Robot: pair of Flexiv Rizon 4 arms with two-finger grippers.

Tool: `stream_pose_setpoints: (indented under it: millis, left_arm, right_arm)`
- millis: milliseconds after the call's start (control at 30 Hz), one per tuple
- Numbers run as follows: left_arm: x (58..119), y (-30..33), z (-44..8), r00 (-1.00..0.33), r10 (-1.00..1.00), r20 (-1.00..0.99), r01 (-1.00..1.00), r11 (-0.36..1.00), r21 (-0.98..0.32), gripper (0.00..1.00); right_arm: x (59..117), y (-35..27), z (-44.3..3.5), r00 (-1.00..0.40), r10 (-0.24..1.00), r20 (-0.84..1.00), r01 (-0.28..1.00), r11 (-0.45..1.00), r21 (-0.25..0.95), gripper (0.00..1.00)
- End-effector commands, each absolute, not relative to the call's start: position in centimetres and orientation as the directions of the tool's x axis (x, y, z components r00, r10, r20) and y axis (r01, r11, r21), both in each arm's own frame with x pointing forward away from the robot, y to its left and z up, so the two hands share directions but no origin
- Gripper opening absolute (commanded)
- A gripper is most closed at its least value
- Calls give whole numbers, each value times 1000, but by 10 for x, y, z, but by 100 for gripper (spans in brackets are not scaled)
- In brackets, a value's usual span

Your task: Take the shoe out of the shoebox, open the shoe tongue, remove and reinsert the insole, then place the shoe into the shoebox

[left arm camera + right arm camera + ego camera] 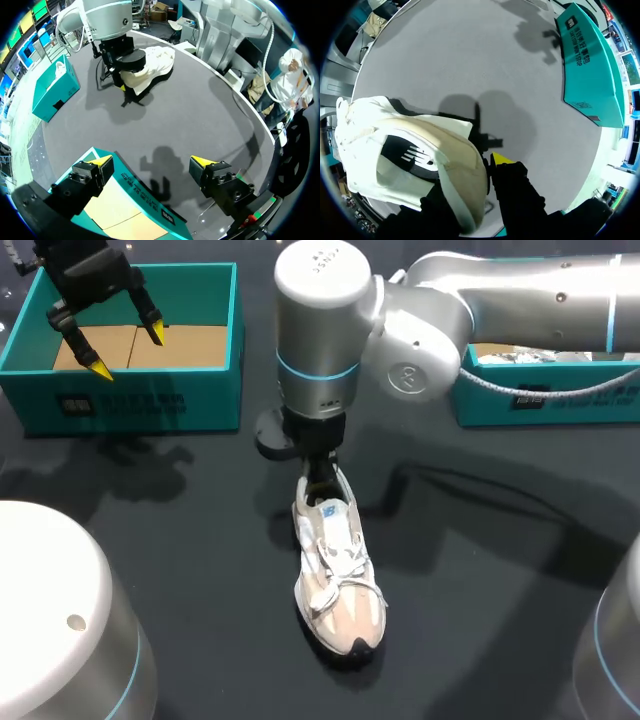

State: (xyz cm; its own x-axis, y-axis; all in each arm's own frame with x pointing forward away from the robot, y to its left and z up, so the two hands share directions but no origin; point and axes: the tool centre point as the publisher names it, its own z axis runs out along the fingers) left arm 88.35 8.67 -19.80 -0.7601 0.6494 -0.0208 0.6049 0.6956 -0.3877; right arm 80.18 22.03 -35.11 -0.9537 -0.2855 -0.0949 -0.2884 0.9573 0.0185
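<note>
my right gripper – pinching the shoe by its heel, moving it over the table | my left gripper – spread wide, empty, above shoebox, out of the way

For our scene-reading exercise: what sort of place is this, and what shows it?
Most likely a robotics lab test bench. The left gripper hangs at an open teal shoebox, and the right arm reaches to a white sneaker on a dark table.

One white shoe and two teal boxes, the left box and the right box, sit on a single dark desk.
</note>
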Motion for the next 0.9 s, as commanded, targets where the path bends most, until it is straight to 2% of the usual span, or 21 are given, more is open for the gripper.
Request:
stream_pose_setpoints:
  millis: [33, 333, 900]
  left_arm:
    - [884, 87, -198, -760, 650, -19, 605, 696, -386, 100]
    - [884, 87, -198, -760, 650, -19, 605, 696, -386, 100]
    - [884, 87, -198, -760, 650, -19, 605, 696, -386, 100]
  right_arm:
    - [796, 195, -305, -953, -271, -135, -275, 962, 8, 0]
    - [810, 166, -240, -932, -290, -217, -285, 957, -56, 0]
    - [817, 156, -233, -932, -270, -240, -266, 963, -50, 0]
